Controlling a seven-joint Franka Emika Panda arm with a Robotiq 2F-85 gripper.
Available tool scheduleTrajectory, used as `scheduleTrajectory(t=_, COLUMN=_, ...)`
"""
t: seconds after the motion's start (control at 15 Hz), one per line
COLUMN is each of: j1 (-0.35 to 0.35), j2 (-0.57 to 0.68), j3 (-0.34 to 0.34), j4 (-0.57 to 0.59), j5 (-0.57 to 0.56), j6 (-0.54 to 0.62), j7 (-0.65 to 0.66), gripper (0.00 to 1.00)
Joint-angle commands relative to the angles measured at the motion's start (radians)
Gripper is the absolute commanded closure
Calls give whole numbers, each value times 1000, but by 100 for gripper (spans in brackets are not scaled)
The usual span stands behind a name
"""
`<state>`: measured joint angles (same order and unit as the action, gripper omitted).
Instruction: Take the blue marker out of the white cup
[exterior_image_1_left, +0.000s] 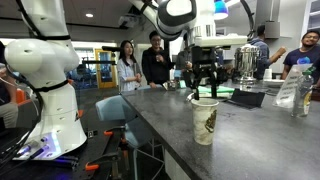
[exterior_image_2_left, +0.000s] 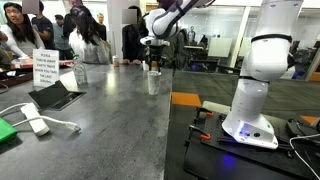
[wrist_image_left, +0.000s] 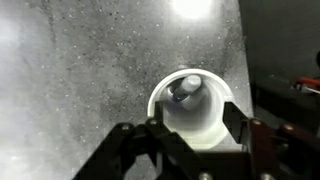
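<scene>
In an exterior view, tool (exterior_image_1_left: 205, 84) hangs just above white cup (exterior_image_1_left: 204, 122) on grey bench (exterior_image_1_left: 160, 125); cup wall hides the marker. In an exterior view, tool (exterior_image_2_left: 153, 64) is tiny, jaws unreadable, cup (exterior_image_2_left: 153, 83) at 6 o'clock. Wrist view: tool (wrist_image_left: 188, 135) spread wide, fingers cropped; blue marker (wrist_image_left: 183, 90) inside the cup (wrist_image_left: 215, 120), blurred, towards 11 o'clock.

I am holding the arm (exterior_image_1_left: 175, 12) arched high, its wrist pointing straight down. The gripper (exterior_image_1_left: 205, 88) is hanging with both fingers (wrist_image_left: 125, 150) spread wide apart, jaws opening downward.
</scene>
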<state>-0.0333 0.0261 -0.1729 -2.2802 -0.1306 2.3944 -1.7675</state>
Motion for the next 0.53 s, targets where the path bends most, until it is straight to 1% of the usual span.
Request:
scheduleTrajectory(t=0.0, j1=-40, j2=41, j3=32, j4=47, j5=31, j6=-24, j7=-52, gripper=40)
scheduleTrajectory(t=0.07, j1=-46, j2=49, j3=36, j4=52, j5=32, j6=-25, j7=-58, gripper=38)
scheduleTrajectory(t=0.13, j1=-52, j2=53, j3=40, j4=53, j5=37, j6=-22, j7=-63, gripper=40)
scheduleTrajectory(t=0.33, j1=-67, j2=63, j3=52, j4=60, j5=49, j6=-22, j7=-68, gripper=41)
scheduleTrajectory(t=0.4, j1=-70, j2=66, j3=55, j4=62, j5=55, j6=-22, j7=-67, gripper=45)
scheduleTrajectory(t=0.47, j1=-72, j2=65, j3=58, j4=61, j5=58, j6=-19, j7=-73, gripper=46)
